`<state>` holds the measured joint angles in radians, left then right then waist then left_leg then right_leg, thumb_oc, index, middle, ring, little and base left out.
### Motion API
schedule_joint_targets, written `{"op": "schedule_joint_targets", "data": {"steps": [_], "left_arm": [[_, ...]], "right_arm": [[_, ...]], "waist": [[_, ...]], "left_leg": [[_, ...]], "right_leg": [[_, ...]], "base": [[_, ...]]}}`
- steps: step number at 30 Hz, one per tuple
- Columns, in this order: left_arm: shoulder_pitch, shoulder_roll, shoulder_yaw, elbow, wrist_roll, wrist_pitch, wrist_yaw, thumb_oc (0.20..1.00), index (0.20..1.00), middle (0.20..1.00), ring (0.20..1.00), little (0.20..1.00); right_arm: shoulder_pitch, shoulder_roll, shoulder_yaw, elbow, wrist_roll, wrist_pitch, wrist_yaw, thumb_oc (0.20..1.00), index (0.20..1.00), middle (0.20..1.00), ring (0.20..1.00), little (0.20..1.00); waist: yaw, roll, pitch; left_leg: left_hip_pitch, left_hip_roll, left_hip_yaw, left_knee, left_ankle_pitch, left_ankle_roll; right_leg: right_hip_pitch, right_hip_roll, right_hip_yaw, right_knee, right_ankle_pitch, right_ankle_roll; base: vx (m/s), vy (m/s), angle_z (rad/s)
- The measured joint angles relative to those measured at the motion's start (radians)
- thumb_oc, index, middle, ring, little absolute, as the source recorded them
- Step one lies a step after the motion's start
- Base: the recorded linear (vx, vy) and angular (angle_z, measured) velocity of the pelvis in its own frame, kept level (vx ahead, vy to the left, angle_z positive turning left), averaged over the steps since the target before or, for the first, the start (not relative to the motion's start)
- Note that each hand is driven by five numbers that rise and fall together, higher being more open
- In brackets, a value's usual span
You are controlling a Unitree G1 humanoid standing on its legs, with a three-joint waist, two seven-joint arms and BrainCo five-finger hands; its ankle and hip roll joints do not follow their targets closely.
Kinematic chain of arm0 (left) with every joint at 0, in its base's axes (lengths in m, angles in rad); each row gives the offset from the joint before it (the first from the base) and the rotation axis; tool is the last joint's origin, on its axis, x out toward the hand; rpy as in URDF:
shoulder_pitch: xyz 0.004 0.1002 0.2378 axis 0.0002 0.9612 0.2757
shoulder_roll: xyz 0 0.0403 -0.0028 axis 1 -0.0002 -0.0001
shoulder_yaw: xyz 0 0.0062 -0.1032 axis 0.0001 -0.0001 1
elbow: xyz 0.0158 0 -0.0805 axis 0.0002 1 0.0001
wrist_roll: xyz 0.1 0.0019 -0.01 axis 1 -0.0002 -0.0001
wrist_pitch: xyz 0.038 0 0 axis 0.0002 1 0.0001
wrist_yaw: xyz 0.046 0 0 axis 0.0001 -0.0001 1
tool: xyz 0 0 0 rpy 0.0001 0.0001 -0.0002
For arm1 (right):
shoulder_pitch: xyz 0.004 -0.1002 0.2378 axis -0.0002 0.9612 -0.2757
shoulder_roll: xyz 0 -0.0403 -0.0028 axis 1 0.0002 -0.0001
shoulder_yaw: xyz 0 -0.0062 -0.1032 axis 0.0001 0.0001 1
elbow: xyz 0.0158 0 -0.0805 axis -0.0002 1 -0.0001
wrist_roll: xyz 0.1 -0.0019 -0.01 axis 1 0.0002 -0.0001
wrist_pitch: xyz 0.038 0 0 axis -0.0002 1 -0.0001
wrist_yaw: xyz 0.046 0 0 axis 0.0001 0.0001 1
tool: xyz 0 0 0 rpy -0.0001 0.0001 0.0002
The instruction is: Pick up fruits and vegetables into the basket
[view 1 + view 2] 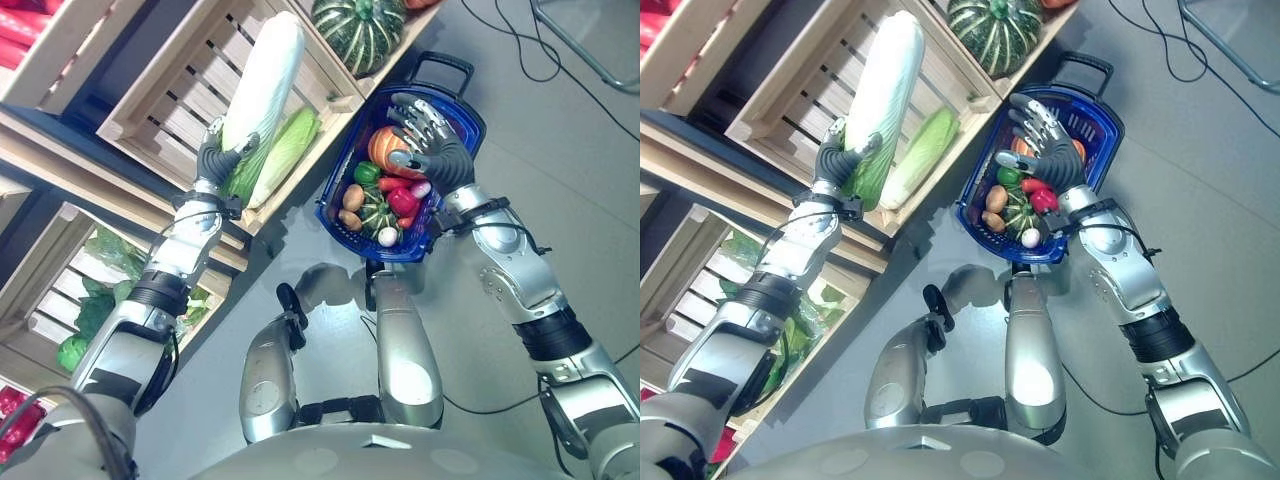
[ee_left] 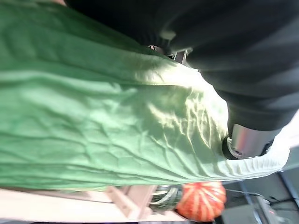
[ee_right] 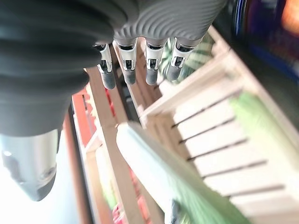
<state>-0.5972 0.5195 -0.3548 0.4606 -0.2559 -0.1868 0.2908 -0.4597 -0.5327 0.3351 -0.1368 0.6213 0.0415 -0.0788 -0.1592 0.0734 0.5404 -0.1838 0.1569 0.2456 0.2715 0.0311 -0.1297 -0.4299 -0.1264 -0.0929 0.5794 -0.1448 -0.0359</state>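
Grey floor lies under everything in the left eye view, with pale wooden crates (image 1: 170,95) stacked on a rack along the robot's left. The left hand (image 1: 218,160) is curled round the green leafy end of a long napa cabbage (image 1: 262,80), which stands tilted up out of the crate, its white end highest. A second cabbage (image 1: 285,155) lies in the same crate just beside it. One crate further on holds a striped green squash (image 1: 358,32). To the right of the crates a blue basket (image 1: 462,105) sits on the floor, with a black handle at its far end; inside are an orange pumpkin (image 1: 383,150), a small striped gourd, a red pepper and a few other small vegetables. The right hand (image 1: 432,140) hangs over the basket, fingers spread and straight, holding nothing.

From the right eye view the scene reads the same: left fingers clamped on the cabbage's lower end, right hand open above the basket's contents.

Up close in the left wrist view, wrinkled green leaf passes under the dark cover, and one silver finger (image 2: 247,142) presses on it. A small orange pumpkin shows past the crate edge.

Looking along the right wrist view, the dark-tipped fingers (image 3: 128,70) hang straight in a row, apart from the thumb. Beyond them are crate slats and what appears to be the raised cabbage, blurred.
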Motion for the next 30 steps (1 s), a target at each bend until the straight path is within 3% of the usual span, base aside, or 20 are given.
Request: {"op": "schedule_joint_targets", "data": {"steps": [7, 17, 22, 26, 30], "left_arm": [[-0.005, 0.001, -0.003, -0.053, 0.141, -0.015, 0.052, 0.200, 0.200, 0.200, 0.200, 0.200], [-0.042, 0.003, -0.073, -0.108, 0.273, -0.010, 0.152, 0.200, 0.200, 0.200, 0.200, 0.200], [-0.049, 0.005, -0.089, -0.127, 0.350, 0.017, 0.184, 0.200, 0.200, 0.200, 0.200, 0.200], [-0.075, 0.022, -0.145, -0.134, 0.446, 0.037, 0.201, 0.200, 0.200, 0.200, 0.200, 0.200], [-0.103, 0.028, -0.185, -0.136, 0.543, 0.038, 0.226, 0.200, 0.200, 0.200, 0.200, 0.200]], "right_arm": [[-0.040, 0.081, 0.037, 0.003, 0.189, 0.030, -0.080, 1.000, 1.000, 1.000, 1.000, 1.000], [-0.134, 0.170, 0.110, 0.047, 0.306, -0.014, -0.227, 1.000, 1.000, 1.000, 1.000, 1.000], [-0.140, 0.180, 0.109, 0.101, 0.407, -0.049, -0.278, 1.000, 1.000, 1.000, 1.000, 1.000], [-0.140, 0.211, 0.110, 0.154, 0.442, -0.052, -0.326, 1.000, 1.000, 1.000, 1.000, 1.000], [-0.146, 0.231, 0.110, 0.175, 0.482, -0.050, -0.347, 1.000, 1.000, 1.000, 1.000, 1.000]], "waist": [[0.040, 0.000, 0.000], [0.102, -0.009, -0.005], [0.111, -0.030, -0.016], [0.125, -0.075, -0.040], [0.131, -0.093, -0.050]], "left_leg": [[0.016, 0.003, -0.033, 0.002, 0.000, -0.001], [0.041, 0.017, -0.068, 0.005, -0.003, -0.001], [0.044, 0.017, -0.086, 0.004, -0.004, 0.000], [0.044, 0.017, -0.085, 0.005, -0.008, -0.002], [0.044, 0.016, -0.087, 0.007, -0.011, 0.001]], "right_leg": [[0.051, -0.002, -0.031, -0.021, 0.000, 0.000], [0.121, 0.001, -0.075, -0.054, 0.001, 0.000], [0.145, 0.001, -0.092, -0.072, 0.002, 0.003], [0.148, 0.001, -0.092, -0.078, 0.003, 0.003], [0.158, 0.000, -0.096, -0.092, 0.007, 0.009]], "base": [[0.01, -0.114, 0.12], [0.02, -0.074, 0.12], [0.01, -0.055, 0.11], [0.01, -0.016, 0.00], [0.01, -0.007, 0.02]]}}
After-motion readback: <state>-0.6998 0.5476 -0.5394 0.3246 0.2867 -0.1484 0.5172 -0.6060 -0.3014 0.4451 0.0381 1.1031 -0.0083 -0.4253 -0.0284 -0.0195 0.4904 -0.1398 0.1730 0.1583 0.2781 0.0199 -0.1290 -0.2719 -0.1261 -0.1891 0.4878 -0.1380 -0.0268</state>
